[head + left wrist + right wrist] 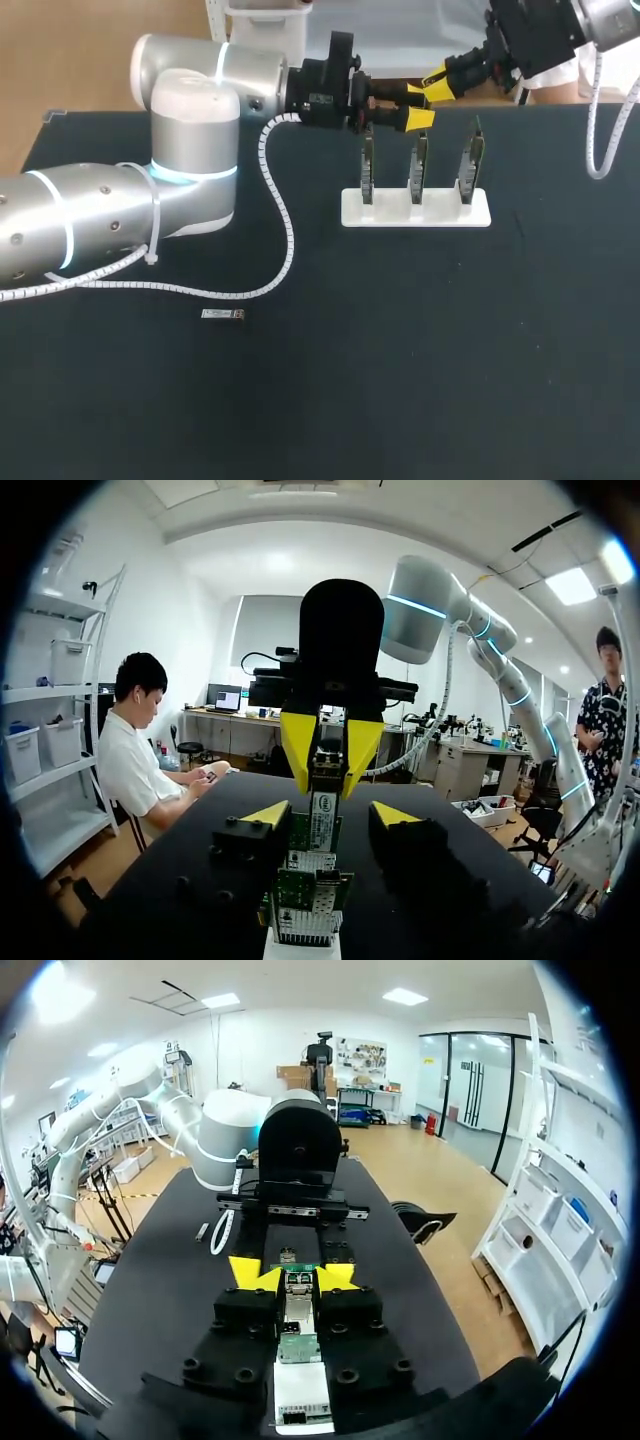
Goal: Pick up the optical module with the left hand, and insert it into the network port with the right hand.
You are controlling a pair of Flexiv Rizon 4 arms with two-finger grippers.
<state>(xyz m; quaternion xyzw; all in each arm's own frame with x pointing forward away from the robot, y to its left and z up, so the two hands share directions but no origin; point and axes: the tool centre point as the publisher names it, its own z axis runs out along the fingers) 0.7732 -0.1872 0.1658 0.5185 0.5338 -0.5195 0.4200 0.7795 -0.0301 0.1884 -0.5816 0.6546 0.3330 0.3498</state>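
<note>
Above the white base point(415, 212), which carries three upright circuit boards point(420, 165), my two grippers meet tip to tip. In the left wrist view a small silver optical module point(322, 820) with a label hangs in the yellow tips of my right gripper point(328, 755). My left gripper point(330, 815) stands open, its fingers apart on either side of the module. In the right wrist view my right gripper point(292, 1275) is shut on the module point(297, 1310), over a board and the base point(300, 1400). From the head camera the left gripper point(415, 106) and right gripper point(437, 83) hide the module.
A second small module point(222, 314) lies flat on the black table point(400, 380), left of the middle, near the left arm's white cable point(285, 230). It also shows beside that cable from the right wrist point(202, 1231).
</note>
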